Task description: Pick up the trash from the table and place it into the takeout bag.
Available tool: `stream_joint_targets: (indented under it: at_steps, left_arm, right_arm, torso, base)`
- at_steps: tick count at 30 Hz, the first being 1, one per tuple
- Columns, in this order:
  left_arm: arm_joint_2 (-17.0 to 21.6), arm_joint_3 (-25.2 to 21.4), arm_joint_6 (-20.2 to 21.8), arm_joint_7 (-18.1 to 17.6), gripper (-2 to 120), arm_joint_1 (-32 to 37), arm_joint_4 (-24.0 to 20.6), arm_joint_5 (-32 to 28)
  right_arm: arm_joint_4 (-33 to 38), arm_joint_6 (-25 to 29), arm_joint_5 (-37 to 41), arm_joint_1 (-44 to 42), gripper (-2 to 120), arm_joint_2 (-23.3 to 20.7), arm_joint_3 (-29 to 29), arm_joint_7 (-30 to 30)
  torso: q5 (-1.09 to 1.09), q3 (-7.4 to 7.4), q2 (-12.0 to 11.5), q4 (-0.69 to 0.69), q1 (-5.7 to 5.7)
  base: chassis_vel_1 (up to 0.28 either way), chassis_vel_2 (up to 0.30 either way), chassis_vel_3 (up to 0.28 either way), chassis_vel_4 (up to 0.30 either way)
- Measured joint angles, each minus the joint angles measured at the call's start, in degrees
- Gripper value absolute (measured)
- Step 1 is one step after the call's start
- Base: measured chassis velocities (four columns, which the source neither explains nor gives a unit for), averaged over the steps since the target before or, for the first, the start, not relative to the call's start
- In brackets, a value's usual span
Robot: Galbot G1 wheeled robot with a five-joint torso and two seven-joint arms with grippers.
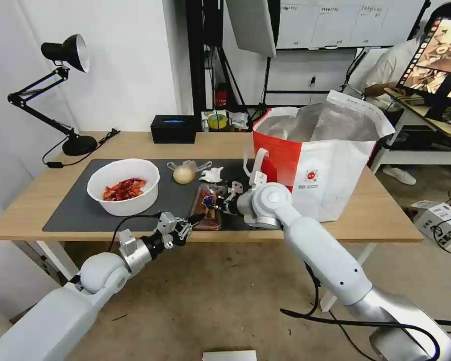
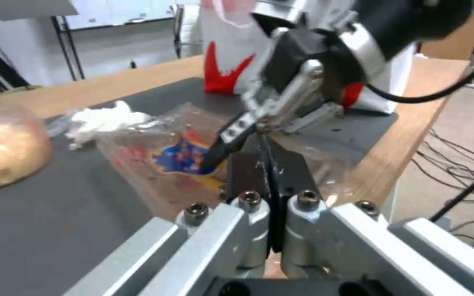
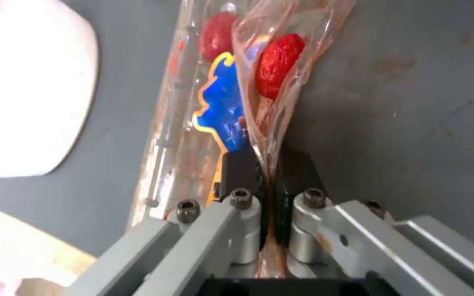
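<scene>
Right gripper (image 3: 267,172): fingers pinched tight on a thin flap of the clear plastic packet (image 1: 207,208), which lies at the near edge of the dark grey mat (image 1: 75,213), near the middle of the table (image 1: 386,220). Left gripper (image 2: 270,181): fingers pressed together at the packet's near end, seemingly nipping its edge. Around them: white bowl (image 1: 124,185) of red shells to the left, clear bag with a yellowish lump (image 1: 184,173) and crumpled tissue (image 1: 211,175) farther back, takeout bag (image 1: 330,165) standing open to the right. Risks, as I judge them: the flimsy plastic may tear or slip free on lifting; the packet may tip and shed scraps; opposing pulls could split it; the loaded packet may catch the bag's rim.
</scene>
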Motion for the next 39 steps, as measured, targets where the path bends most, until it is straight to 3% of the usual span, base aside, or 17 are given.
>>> stream_joint_targets:
  at_steps: [10,12,16,18,20,22,24,26,27,29,33,36,39]
  left_arm:
    - [-0.3,-11.0,-1.1,0.0,0,8.8,-1.8,-0.6]
    - [-1.3,-15.3,-1.6,0.0,9,12.8,-1.8,-0.5]
    - [-2.6,-19.4,-2.3,0.3,25,17.0,-2.6,-0.2]
    - [-2.8,-19.8,-2.3,0.3,27,17.4,-2.8,-0.2]
    - [-3.7,-20.5,-2.4,0.3,40,18.3,-3.6,-0.1]
    - [-3.9,-20.5,-2.4,0.3,41,18.3,-3.7,-0.1]
    - [-4.7,-20.5,-2.4,0.1,54,18.4,-4.2,0.1]
    - [-4.7,-20.4,-2.4,0.1,55,18.3,-4.2,0.1]
    - [-5.2,-20.1,-2.4,-0.1,63,18.4,-4.3,0.3]
    - [-5.5,-19.7,-2.4,-0.3,73,18.3,-4.3,0.4]
    - [-5.7,-19.2,-2.4,-1.0,81,18.1,-4.2,0.6]
    - [-5.8,-18.0,-2.4,-1.8,97,17.5,-4.0,0.7]
    - [-5.9,-16.9,-2.4,-2.5,105,17.0,-3.9,0.7]
  right_arm:
    - [5.8,1.2,-3.0,-0.8,0,-3.3,1.6,-6.1]
    - [7.7,2.0,-5.0,-0.8,0,-4.1,2.0,-9.7]
    - [10.2,3.7,-7.4,0.3,0,-4.7,2.6,-14.4]
    - [10.6,4.4,-7.8,0.6,0,-4.7,2.6,-15.2]
    - [12.0,8.0,-8.9,2.4,0,-4.7,3.5,-17.5]
    - [12.3,9.2,-9.2,2.8,0,-4.7,3.7,-17.9]
    - [13.2,16.1,-11.0,4.9,0,-5.0,4.8,-19.1]
    - [13.3,17.1,-11.4,5.2,0,-5.1,4.9,-19.2]
    - [13.6,21.7,-14.4,6.6,0,-5.9,5.3,-19.3]
    - [13.5,25.9,-19.8,8.0,0,-7.4,5.5,-19.3]
    - [13.3,28.1,-24.4,8.8,0,-9.0,6.1,-18.9]
    - [12.6,30.4,-32.8,8.9,0,-13.5,8.0,-18.0]
    - [12.2,30.6,-34.0,7.9,0,-15.8,9.2,-17.2]
  torso:
    - [-0.01,-0.02,0.0,-0.01,-0.01]
    - [-0.01,-0.02,0.0,0.0,-0.02]
    - [-0.01,-0.03,0.0,0.0,-0.02]
    - [0.0,-0.03,0.0,0.0,-0.02]
    - [0.0,-0.03,0.0,0.0,-0.03]
    - [0.0,-0.03,0.0,0.0,-0.03]
    - [0.0,-0.03,0.0,0.0,-0.02]
    - [0.0,-0.03,0.0,0.0,-0.02]
    - [0.0,-0.03,0.0,0.0,-0.02]
    - [0.0,-0.03,0.0,-0.01,-0.02]
    - [0.0,-0.03,0.0,-0.01,-0.02]
    - [0.01,-0.03,0.0,-0.01,-0.02]
    - [0.02,-0.03,0.0,-0.03,-0.03]
  base:
    - [0.0,0.0,0.0,0.0]
    - [0.0,0.0,0.0,0.0]
    - [0.0,0.0,0.0,0.0]
    - [0.0,0.0,0.0,0.0]
    - [0.0,0.0,0.0,0.0]
    - [0.0,0.0,0.0,0.0]
    - [0.0,0.0,0.0,0.0]
    - [0.0,0.0,0.0,0.0]
    - [0.0,0.0,0.0,0.0]
    - [0.0,0.0,0.0,0.0]
    - [0.0,0.0,0.0,0.0]
    - [0.0,0.0,0.0,0.0]
    - [0.0,0.0,0.0,0.0]
